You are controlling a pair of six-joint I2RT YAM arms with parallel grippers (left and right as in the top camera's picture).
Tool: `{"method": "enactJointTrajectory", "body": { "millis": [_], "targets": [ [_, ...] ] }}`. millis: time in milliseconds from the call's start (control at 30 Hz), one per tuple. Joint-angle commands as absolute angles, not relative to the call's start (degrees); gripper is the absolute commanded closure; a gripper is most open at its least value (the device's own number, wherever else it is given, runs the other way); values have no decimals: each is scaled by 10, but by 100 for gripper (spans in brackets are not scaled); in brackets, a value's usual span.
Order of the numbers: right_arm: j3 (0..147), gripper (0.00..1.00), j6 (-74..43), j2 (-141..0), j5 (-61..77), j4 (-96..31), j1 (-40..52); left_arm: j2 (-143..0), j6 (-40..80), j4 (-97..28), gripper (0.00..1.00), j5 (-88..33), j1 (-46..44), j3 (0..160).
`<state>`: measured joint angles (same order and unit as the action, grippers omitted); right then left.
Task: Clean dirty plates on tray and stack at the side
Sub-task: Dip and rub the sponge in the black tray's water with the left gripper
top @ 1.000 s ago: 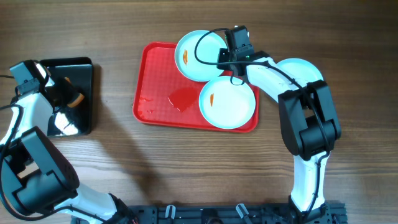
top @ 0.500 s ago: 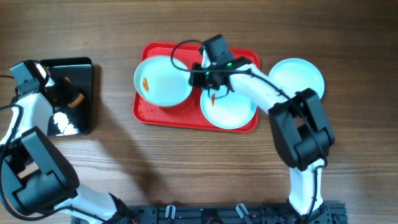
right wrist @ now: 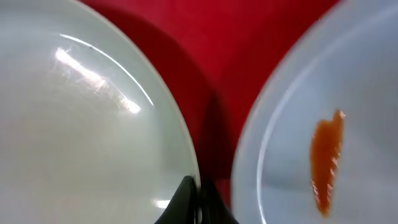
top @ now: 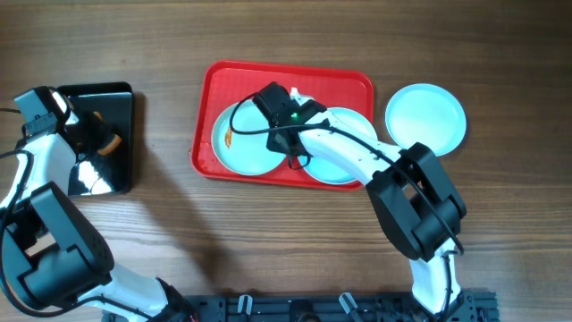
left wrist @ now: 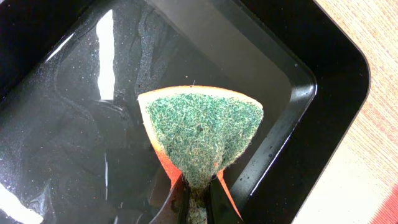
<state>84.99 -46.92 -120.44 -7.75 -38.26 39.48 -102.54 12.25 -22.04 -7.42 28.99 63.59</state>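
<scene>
The red tray [top: 290, 79] lies mid-table. My right gripper [top: 288, 150] is shut on the right rim of a dirty plate [top: 246, 148] over the tray's left half, with an orange smear [top: 230, 136] near its left edge. In the right wrist view my gripper [right wrist: 198, 194] pinches this plate's rim [right wrist: 186, 155]. A second dirty plate [right wrist: 292, 155] with an orange smear [right wrist: 326, 158] lies just right of it, half hidden under my arm in the overhead view [top: 349, 165]. A third plate [top: 426, 118] sits on the table right of the tray. My left gripper [left wrist: 199, 190] is shut on a green-topped orange sponge [left wrist: 202, 124].
The black tray [left wrist: 311, 81] at the far left holds shiny liquid; the sponge hangs over it, as the overhead view [top: 116, 98] also shows. A wet red patch on the red tray is now covered by the held plate.
My right gripper has carried the plate from the tray's back edge leftward, then forward onto the tray's left half. The left arm and sponge have not moved.
</scene>
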Motion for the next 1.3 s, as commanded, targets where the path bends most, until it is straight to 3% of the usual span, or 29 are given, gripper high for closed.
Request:
{"method": "enactJointTrajectory", "body": {
  "millis": [0, 433, 733, 1067, 1200, 1267],
  "targets": [
    [851, 96, -399, -1198, -74, -368, 395, -1017, 113, -219, 96, -81, 291, 634],
    [848, 96, -407, -1198, -45, -349, 397, -1002, 104, -196, 96, -97, 291, 634],
    [848, 96, -406, -1198, -44, -350, 397, -1082, 105, -221, 96, -55, 291, 599],
    [848, 96, -405, -1198, -45, -343, 397, -807, 105, -167, 96, -96, 291, 617],
    [848, 96, -405, -1198, -45, -344, 397, -807, 109, -170, 96, -98, 293, 617],
    [848, 96, -405, -1198, -45, -343, 397, -819, 109, -165, 96, -156, 307, 617]
  ]
}}
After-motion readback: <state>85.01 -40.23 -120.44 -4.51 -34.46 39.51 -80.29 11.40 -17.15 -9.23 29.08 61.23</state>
